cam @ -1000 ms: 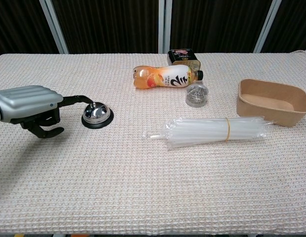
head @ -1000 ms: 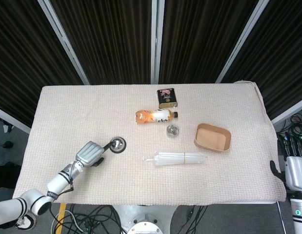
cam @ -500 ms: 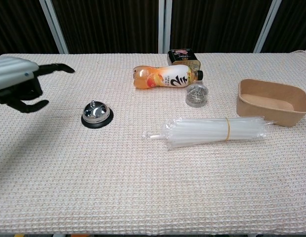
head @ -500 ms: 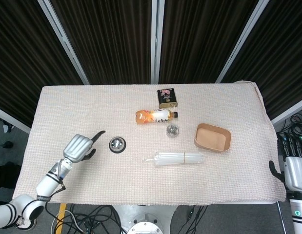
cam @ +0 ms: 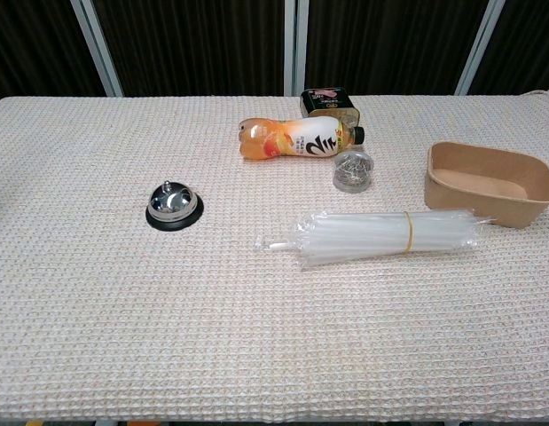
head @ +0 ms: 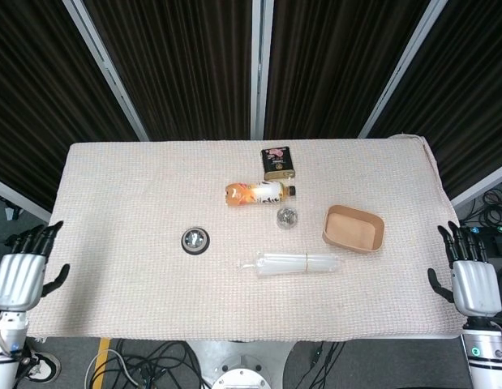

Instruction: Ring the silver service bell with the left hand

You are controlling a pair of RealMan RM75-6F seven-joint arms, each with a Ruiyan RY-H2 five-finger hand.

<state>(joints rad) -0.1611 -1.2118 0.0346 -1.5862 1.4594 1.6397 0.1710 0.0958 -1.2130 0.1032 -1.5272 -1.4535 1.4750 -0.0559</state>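
The silver service bell (head: pixel 195 240) (cam: pixel 172 206) stands on its black base, left of the table's middle, with nothing touching it. My left hand (head: pixel 19 275) hangs off the table's left edge, well away from the bell, its fingers spread and empty. Off the right edge is my right hand (head: pixel 468 278), fingers also apart and holding nothing. Neither hand shows in the chest view.
An orange drink bottle (cam: pixel 296 140) lies on its side behind a small clear jar (cam: pixel 353 170), with a dark tin (cam: pixel 328 101) further back. A bundle of clear straws (cam: pixel 380 234) lies at centre right, and a brown paper tray (cam: pixel 489 183) at the right.
My left hand has drawn back from the bell, moving left and off the table's edge, and its fingers have spread. The right hand has barely moved.
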